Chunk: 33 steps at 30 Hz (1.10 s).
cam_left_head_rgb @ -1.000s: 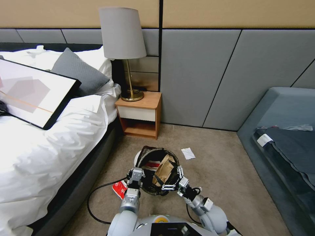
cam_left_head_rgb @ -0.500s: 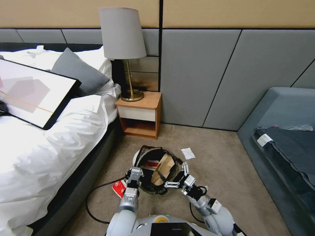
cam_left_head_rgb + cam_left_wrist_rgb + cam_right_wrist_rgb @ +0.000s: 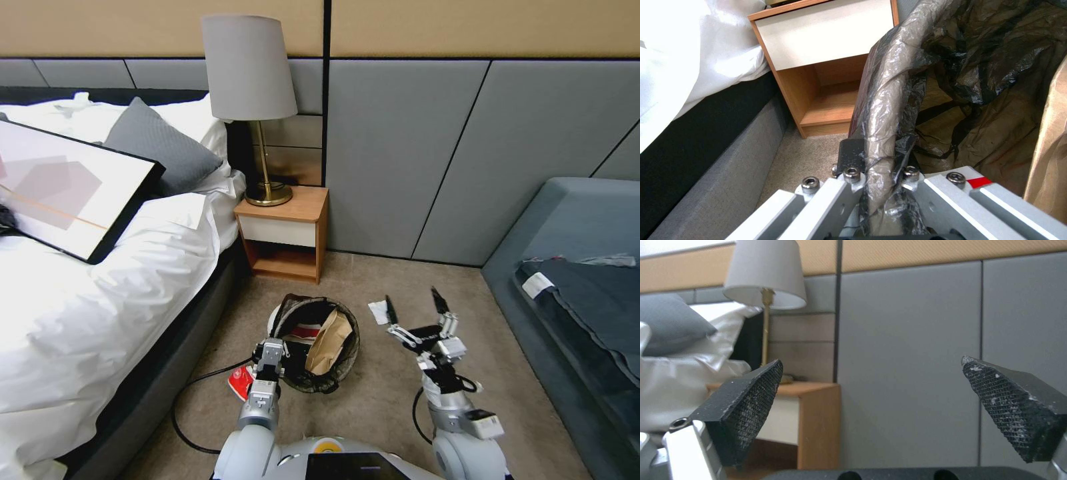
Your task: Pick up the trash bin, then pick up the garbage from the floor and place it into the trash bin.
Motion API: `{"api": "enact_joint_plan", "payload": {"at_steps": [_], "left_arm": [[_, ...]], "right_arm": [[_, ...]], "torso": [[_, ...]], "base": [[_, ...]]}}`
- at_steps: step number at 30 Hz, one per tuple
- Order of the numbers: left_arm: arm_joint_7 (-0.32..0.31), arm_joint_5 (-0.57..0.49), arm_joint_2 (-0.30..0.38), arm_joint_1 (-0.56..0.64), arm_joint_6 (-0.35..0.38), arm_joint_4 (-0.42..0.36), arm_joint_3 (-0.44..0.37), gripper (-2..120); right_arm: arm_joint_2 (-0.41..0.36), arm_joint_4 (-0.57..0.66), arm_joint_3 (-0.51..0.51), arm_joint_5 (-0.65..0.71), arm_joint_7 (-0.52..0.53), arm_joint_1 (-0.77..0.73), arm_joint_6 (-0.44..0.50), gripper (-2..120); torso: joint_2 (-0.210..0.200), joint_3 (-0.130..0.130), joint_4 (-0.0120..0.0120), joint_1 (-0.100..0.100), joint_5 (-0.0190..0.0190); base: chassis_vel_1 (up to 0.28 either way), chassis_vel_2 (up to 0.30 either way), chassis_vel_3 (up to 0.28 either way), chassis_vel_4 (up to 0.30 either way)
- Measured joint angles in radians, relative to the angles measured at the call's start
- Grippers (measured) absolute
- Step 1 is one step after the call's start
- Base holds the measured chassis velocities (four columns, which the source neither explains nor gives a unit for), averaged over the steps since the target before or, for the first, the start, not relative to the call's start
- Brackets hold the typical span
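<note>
The trash bin [image 3: 285, 313], white with a black bag liner, hangs just above the carpet in front of me. My left gripper [image 3: 270, 357] is shut on its left rim [image 3: 882, 110], liner pinched between the fingers. A brown paper bag [image 3: 330, 343] and a red-and-white packet [image 3: 307, 331] lie inside it. More garbage is on the floor: a red packet [image 3: 241, 381] beside the left wrist and a white paper scrap [image 3: 379, 311]. My right gripper [image 3: 413, 304] is open and empty, raised to the right of the bin, its near finger over the scrap's edge; its fingertips point toward the wall.
A wooden nightstand [image 3: 283, 233] with a lamp [image 3: 250, 73] stands against the grey panelled wall. The bed [image 3: 87, 300] lines the left, a grey sofa [image 3: 573, 267] the right. A black cable [image 3: 193, 400] loops over the carpet by the bed frame.
My right gripper has pulled away from the bin's rim, swinging right and up, still open. The brown paper bag stays in the bin. The left gripper keeps its hold.
</note>
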Motion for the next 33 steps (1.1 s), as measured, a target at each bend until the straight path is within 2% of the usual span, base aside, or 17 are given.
{"api": "enact_joint_plan", "payload": {"at_steps": [5,11,24,33], "left_arm": [[0.000,0.000,-0.001,0.001,0.000,-0.002,0.000,0],[0.000,0.000,-0.001,0.002,0.000,-0.003,-0.001,0],[0.000,0.001,-0.002,0.001,0.000,-0.001,0.001,0],[0.000,0.002,-0.002,0.001,0.000,0.000,0.000,0]], "right_arm": [[0.007,-0.078,0.008,-0.002,-0.005,0.027,0.018,100],[0.009,-0.112,0.008,-0.001,-0.015,0.033,0.024,100],[0.008,-0.118,0.015,0.009,-0.040,0.045,0.025,100],[0.003,-0.117,0.020,0.012,-0.046,0.054,0.022,100]], "torso": [[0.000,0.000,0.0001,0.000,0.0001],[0.000,0.000,0.0000,0.000,0.0000],[0.000,0.000,0.0000,0.000,0.0000],[0.000,0.000,0.0000,0.000,0.0000]], "base": [[0.000,0.000,0.000,0.000],[0.000,0.000,0.000,0.000],[0.000,0.000,0.000,0.000],[-0.109,0.107,0.103,-0.103]]}}
